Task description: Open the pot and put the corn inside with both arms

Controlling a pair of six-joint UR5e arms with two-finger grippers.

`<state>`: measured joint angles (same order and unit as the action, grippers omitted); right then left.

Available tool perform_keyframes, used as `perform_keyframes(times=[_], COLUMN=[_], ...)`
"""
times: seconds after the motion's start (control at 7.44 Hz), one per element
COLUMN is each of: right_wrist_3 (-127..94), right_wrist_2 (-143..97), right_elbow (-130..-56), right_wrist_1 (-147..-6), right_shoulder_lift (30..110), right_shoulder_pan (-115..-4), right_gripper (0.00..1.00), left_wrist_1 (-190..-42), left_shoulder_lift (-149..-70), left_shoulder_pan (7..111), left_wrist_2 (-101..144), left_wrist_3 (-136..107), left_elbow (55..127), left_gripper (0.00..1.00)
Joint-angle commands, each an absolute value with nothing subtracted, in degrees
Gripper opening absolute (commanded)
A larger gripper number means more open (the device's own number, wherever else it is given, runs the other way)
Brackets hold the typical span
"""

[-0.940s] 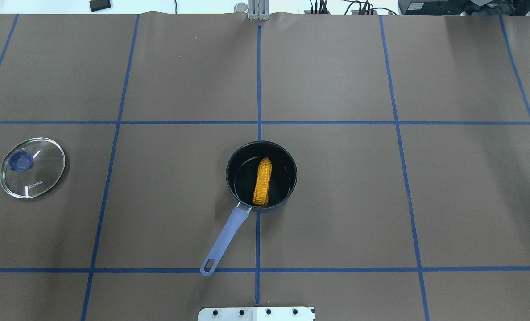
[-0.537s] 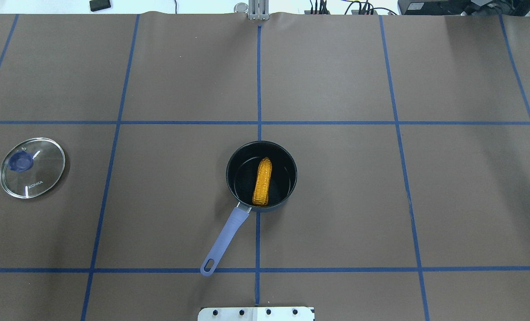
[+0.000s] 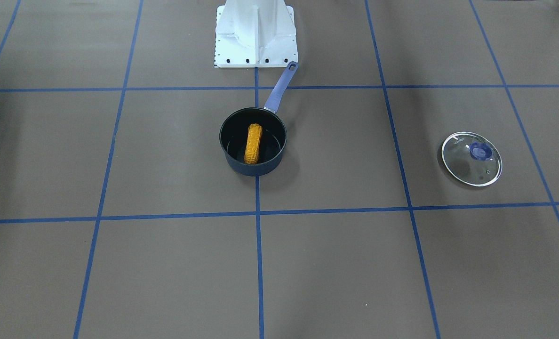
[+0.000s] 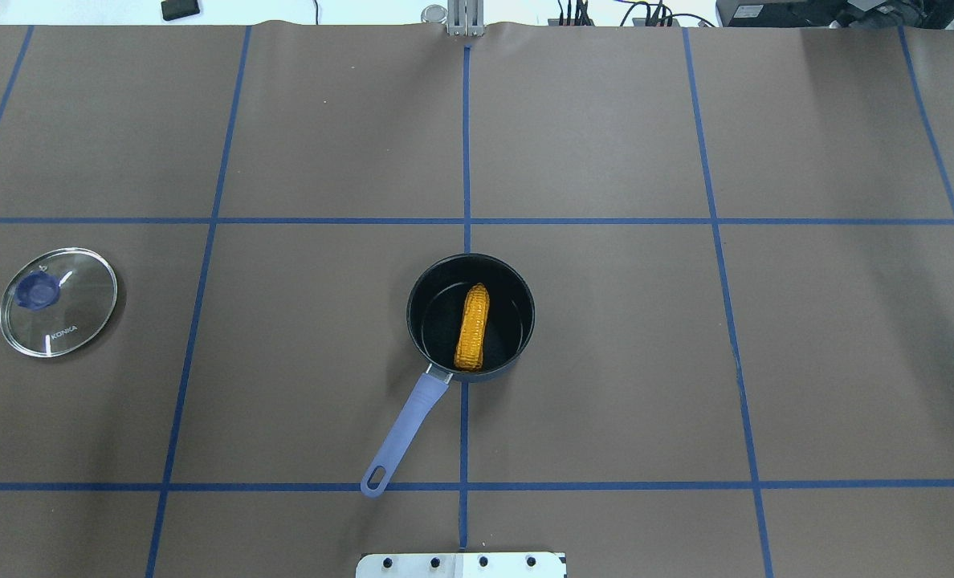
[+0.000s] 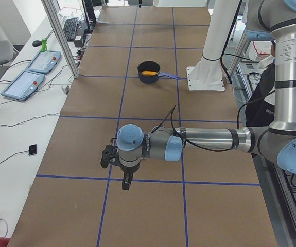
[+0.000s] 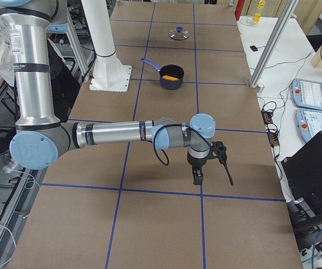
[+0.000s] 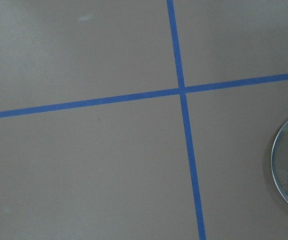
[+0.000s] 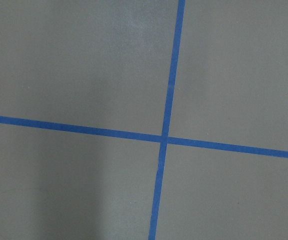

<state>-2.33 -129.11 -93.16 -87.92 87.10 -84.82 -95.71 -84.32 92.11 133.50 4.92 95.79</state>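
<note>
The pot point(image 4: 425, 321) stands open on the brown desk point(image 4: 605, 361). The corn point(image 4: 473, 327) lies flat inside it on the black bottom, running lengthwise from the wall where the handle joins to the opposite wall. The handle point(image 4: 409, 429) reaches from the pot back toward my white pedestal point(image 3: 256, 33), slanted a little to my left. The glass lid point(image 4: 75, 309) lies on the desk well apart from the pot, out on my left, with its knob point(image 4: 38, 290) up.

My left claw point(image 5: 125, 183) hangs pointing down over the desk, far from the pot on the lid's side. Only the side view from that end shows it, so I cannot tell whether it is released or clenched. The camera on that wrist looks down at the desk and a crossing of blue tape point(image 7: 182, 90), with an arc of the lid's rim at the edge of its view.

My right claw point(image 6: 197, 178) hangs the same way on the other side of the pot, also well apart from it, fingers toward the desk. It too shows only from the side, and I cannot tell its state. Its wrist camera sees just desk and crossed tape.

Neither claw touches the pot, the corn or the lid.
</note>
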Motion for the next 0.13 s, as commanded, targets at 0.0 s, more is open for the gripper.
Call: perform_keyframes(times=[0.0], right_wrist_3=[-2.3], right_wrist_2=[-129.1], right_elbow=[-93.2], right_wrist_1=[-87.9], right_shoulder_lift=[87.1], right_shoulder_pan=[-84.8], right_gripper=[1.00], left_wrist_1=[-95.7], left_shoulder_lift=[-84.3], left_shoulder_pan=[92.1], left_wrist_2=[133.5], left_wrist_3=[4.9], left_elbow=[95.8], left_gripper=[0.99])
